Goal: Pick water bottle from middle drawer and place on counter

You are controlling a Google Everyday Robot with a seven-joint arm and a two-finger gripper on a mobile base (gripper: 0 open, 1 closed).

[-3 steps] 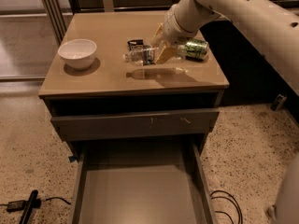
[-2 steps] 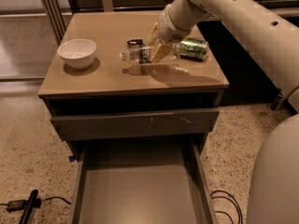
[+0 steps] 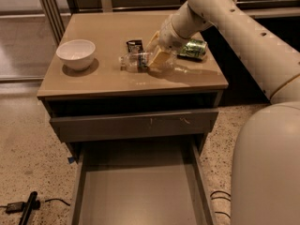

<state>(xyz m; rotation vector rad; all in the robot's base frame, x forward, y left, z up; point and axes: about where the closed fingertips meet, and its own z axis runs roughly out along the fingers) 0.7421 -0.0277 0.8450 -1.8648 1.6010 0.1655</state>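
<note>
1. Drawer (image 3: 136, 196) pulled open, 6 o'clock of tabletop (image 3: 112, 76).
2. Hand (image 3: 157, 50) at bottle (image 3: 133, 61); can't tell if gripping.
3. Bottle lies mid-tabletop, cap toward 9 o'clock.
4. Bowl (image 3: 76, 54) at bottle's 9, can (image 3: 193, 49) at 2.

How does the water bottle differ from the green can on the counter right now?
The water bottle is clear, crinkled plastic; the green can is opaque and shiny. The gripper is right at the bottle, while the can sits farther right, beside the arm's wrist. Both are turned on their sides on the counter.
</note>
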